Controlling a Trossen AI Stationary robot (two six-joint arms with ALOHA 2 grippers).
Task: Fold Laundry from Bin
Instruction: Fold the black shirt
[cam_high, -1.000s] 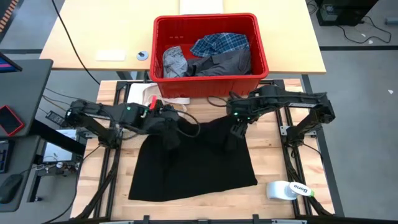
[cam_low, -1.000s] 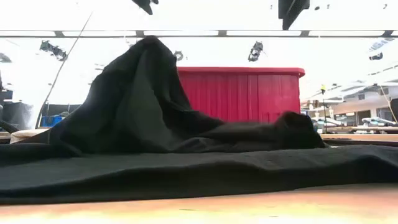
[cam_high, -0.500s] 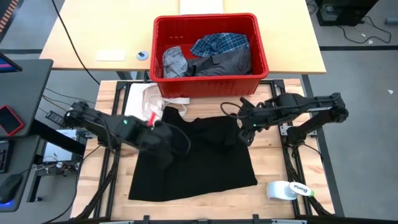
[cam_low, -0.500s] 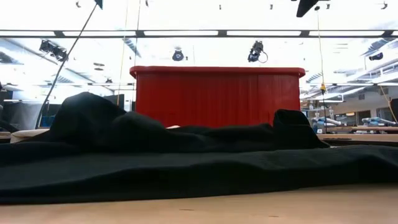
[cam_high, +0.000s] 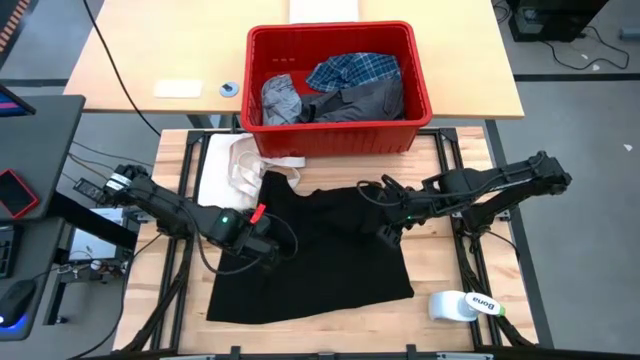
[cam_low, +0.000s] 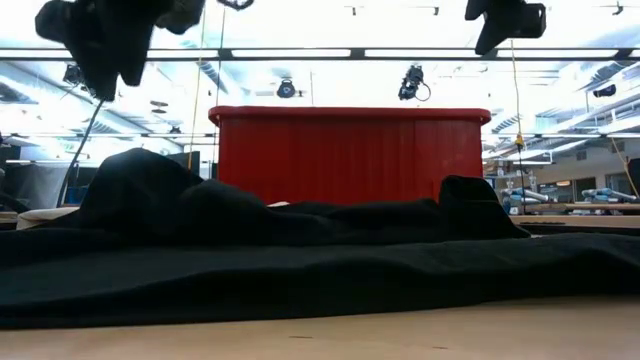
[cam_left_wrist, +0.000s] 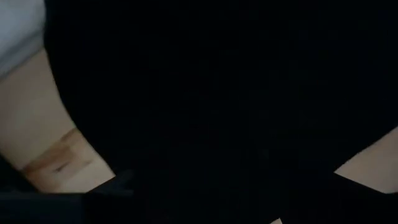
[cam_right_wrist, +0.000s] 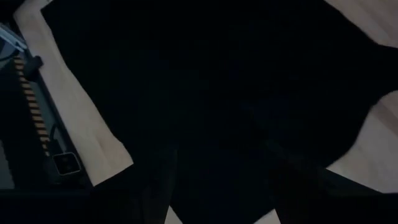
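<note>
Nearest, at the near right corner of the table (cam_high: 440, 275): white bottle (cam_high: 463, 305) on its side, close to the near hem of the black garment (cam_high: 330, 270). Risks getting nudged off by a hem swept rightward in a fold.

Next, black garment spread mostly flat across the middle of the table, rumpled and humped along its far edge. Judged as the piece to fold, with no fold made so far. Likely to fold crooked over those humps unless smoothed first.

Above its left part, left gripper (cam_high: 265, 245), raised clear of the cloth. Released, though lost against the black fabric. Above its right part, right gripper (cam_high: 388, 230), released, spread and holding nothing. Might pinch two layers at once, or miss the edge altogether, given a thin dark sheet lying tight on the wood. Might also pull unevenly, one side ahead of the other, and skew the garment.

Farther, at far left, cream cloth (cam_high: 225, 165) touching the garment's far left corner. Could get caught up and folded in by a careless grab there.

Farthest, red bin (cam_high: 330, 140) just beyond the garment, holding a plaid shirt (cam_high: 355, 70), a light grey piece (cam_high: 280, 98) and a dark grey piece (cam_high: 365, 100). Could get bumped by an arm reaching far.
</note>
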